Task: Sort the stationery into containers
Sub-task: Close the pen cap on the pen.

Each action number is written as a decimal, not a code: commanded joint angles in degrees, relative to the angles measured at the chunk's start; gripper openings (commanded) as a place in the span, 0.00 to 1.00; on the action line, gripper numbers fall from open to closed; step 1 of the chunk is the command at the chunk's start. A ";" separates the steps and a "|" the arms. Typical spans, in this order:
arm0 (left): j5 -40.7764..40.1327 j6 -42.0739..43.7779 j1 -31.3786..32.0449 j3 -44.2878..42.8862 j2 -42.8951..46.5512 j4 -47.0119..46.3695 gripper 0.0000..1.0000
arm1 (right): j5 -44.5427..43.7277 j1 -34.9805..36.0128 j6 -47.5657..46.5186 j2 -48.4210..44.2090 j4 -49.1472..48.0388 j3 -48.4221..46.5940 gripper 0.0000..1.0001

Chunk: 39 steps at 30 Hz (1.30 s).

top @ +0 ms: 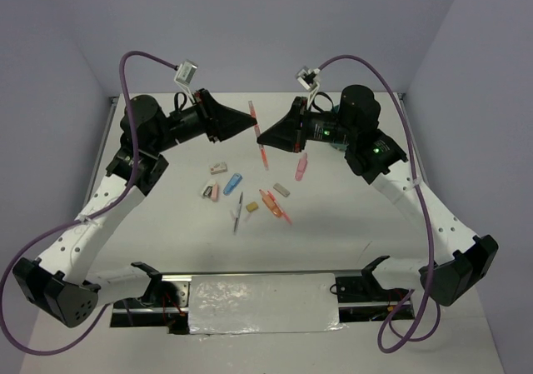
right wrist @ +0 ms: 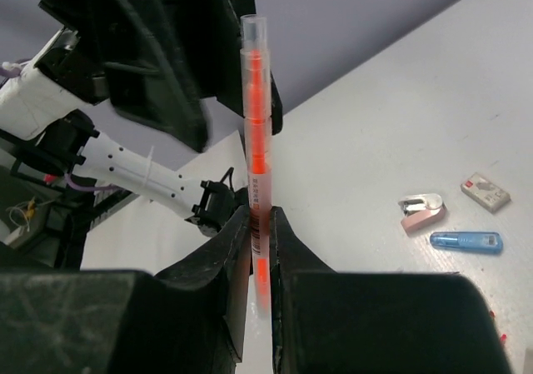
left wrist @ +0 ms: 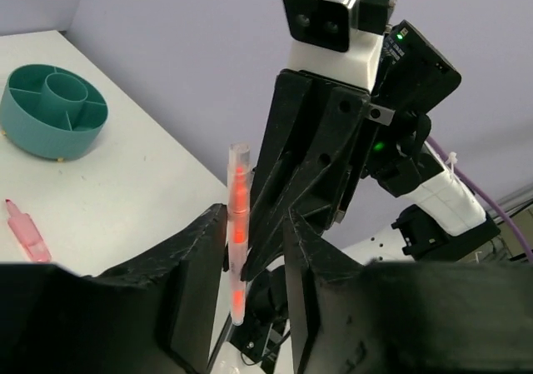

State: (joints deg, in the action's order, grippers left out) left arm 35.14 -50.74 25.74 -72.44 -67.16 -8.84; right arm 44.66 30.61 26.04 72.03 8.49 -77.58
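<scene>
**Two grippers meeting above the far half of the table [top: 350,224].** You are watching them face each other in mid-air, with one orange pen [right wrist: 256,141] standing upright between them.

- **Right gripper [right wrist: 261,217]:** it is pinching the lower part of the pen, with its fingers pressing on the barrel from both sides.
- **Left gripper [left wrist: 255,224]:** its fingers are standing spread. The pen is passing through the gap, close to one finger [left wrist: 196,257]. You cannot tell from the wrist view whether the two are touching.
- **Teal cup [left wrist: 54,112]:** it is sitting on the table with its inner compartments showing, well apart from the pen. A pink marker [left wrist: 25,234] is lying on the table near it.
- **Loose stationery:** the other pieces are lying on the table below the grippers. Among them you are seeing a blue piece [top: 234,182], a thin dark pen [top: 238,211], a grey block [top: 281,190] and a second orange marker [top: 268,199].
</scene>
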 commanded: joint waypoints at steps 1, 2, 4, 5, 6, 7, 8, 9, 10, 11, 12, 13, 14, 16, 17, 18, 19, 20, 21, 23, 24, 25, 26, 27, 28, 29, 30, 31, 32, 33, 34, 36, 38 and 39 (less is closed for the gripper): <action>2.04 1.87 0.02 -1.91 -0.26 -1.70 0.41 | -0.10 0.33 -1.61 -1.19 -2.52 -1.96 0.00; 2.13 1.70 0.10 -1.74 -0.34 -2.14 0.41 | -0.19 0.33 -1.52 -1.19 -2.51 -2.13 0.00; 3.09 1.17 0.10 -1.04 -0.43 -3.45 0.45 | -0.80 0.59 -1.43 -1.10 -2.08 -2.57 0.00; 3.62 0.74 0.10 -0.86 -0.78 -3.81 0.46 | -1.07 0.50 -1.43 -1.10 -2.08 -2.66 0.00; 4.06 0.47 0.02 -0.42 -0.87 -4.08 0.50 | -1.07 0.50 -1.43 -1.01 -2.16 -2.84 0.00; 4.50 0.12 0.10 -0.24 -0.96 -4.60 0.52 | -0.72 0.42 -1.35 -0.75 -2.08 -3.27 0.00; 4.50 0.29 0.10 -0.07 -1.05 -4.35 0.53 | -0.63 0.50 -1.17 -0.66 -2.25 -3.37 0.00; 4.50 0.38 0.10 0.11 -0.96 -4.17 0.53 | -0.54 0.33 -0.91 -0.66 -2.43 -3.54 0.00; 4.16 0.55 0.10 0.46 -1.05 -3.73 0.51 | -0.37 0.59 -0.82 -0.58 -2.77 -3.63 0.00; 4.07 0.82 0.02 0.55 -0.87 -3.55 0.50 | -0.19 0.42 -0.73 -0.66 -3.13 -3.63 0.00; 3.89 1.08 0.02 0.55 -0.96 -3.29 0.46 | 0.50 0.41 -0.29 -0.58 -3.83 -3.63 0.00; 3.71 1.34 0.10 0.55 -0.96 -2.94 0.44 | 1.03 0.50 -0.12 -0.66 -4.27 -3.54 0.00; 3.63 1.52 0.10 0.46 -1.13 -2.50 0.42 | 1.47 0.59 0.15 -0.58 -4.79 -3.45 0.00; 3.71 1.61 0.10 0.11 -1.57 -2.23 0.41 | 2.88 0.76 0.85 -0.14 -5.41 -3.63 0.00; 3.54 1.70 0.10 0.02 -1.84 -2.23 0.40 | 3.58 0.77 0.94 0.04 -5.50 -3.89 0.00; 3.36 1.70 0.02 -0.33 -1.93 -1.97 0.37 | 4.54 0.94 1.20 0.39 -5.16 -4.15 0.00; 3.27 1.70 0.02 -0.50 -2.01 -2.06 0.35 | 4.90 1.03 1.20 0.91 -4.80 -4.77 0.00; 3.27 1.52 0.02 -0.68 -2.28 -2.41 0.33 | 4.99 1.20 1.03 1.18 -4.36 -5.03 0.00; 3.62 1.35 0.10 -1.03 -2.28 -3.28 0.29 | 4.99 1.21 0.77 1.36 -4.10 -5.21 0.00; 4.32 0.56 0.10 -1.29 -2.80 -4.43 0.21 | 5.61 1.47 0.76 1.88 -3.75 -5.30 0.00; 5.37 0.29 0.02 -1.56 -2.98 -5.39 0.12 | 5.70 1.47 0.85 2.06 -3.92 -5.30 0.00; 6.25 -0.06 0.10 -1.56 -3.24 -6.27 0.06 | 5.96 1.47 1.03 2.24 -4.27 -5.13 0.00; 6.87 -1.19 0.10 -1.47 -3.51 -7.23 0.02 | 6.66 1.47 2.07 2.33 -4.88 -4.95 0.01; 7.57 -1.55 0.02 -1.38 -3.51 -7.94 0.00 | 7.10 1.47 2.69 2.41 -5.67 -4.86 0.04; 7.75 -1.73 0.02 -1.38 -3.51 -8.73 0.00 | 7.45 1.47 3.39 2.85 -7.25 -4.95 0.12; 7.58 -2.16 0.02 -1.30 -3.51 -9.08 0.00 | 8.15 1.47 4.71 3.11 -8.13 -4.86 0.17; 7.58 -2.34 0.10 -1.30 -3.42 -9.35 0.00 | 8.24 1.47 5.24 3.29 -9.01 -4.77 0.22; 7.58 -2.43 0.02 -1.30 -3.42 -9.96 0.00 | 8.25 1.56 5.51 3.55 -10.06 -4.69 0.23; 7.41 -2.35 0.02 -1.64 -3.33 -9.97 0.00 | 8.16 1.56 5.77 3.82 -10.25 -4.77 0.23; 7.14 -2.08 0.10 -1.99 -3.25 -9.71 0.00 | 8.07 1.64 5.77 4.26 -10.16 -4.86 0.21; 6.44 -0.69 0.02 -3.04 -3.07 -8.05 0.00 | 8.16 1.73 5.77 4.69 -9.20 -5.12 0.22; 6.00 0.11 -0.07 -3.31 -2.98 -6.82 0.00 | 8.33 1.91 5.69 4.96 -9.02 -5.39 0.24; 5.47 0.73 -0.25 -3.84 -2.72 -6.10 0.00 | 8.25 2.00 5.77 5.14 -9.02 -5.30 0.34; 5.30 0.64 -0.34 -3.76 -2.63 -5.93 0.00 | 8.42 2.08 6.03 5.23 -9.11 -5.30 0.34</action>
State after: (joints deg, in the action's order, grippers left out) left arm 40.73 -51.16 25.08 -73.28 -70.08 -12.45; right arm 50.68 31.46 31.53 76.69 2.46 -80.66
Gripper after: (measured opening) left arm 0.244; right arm 0.332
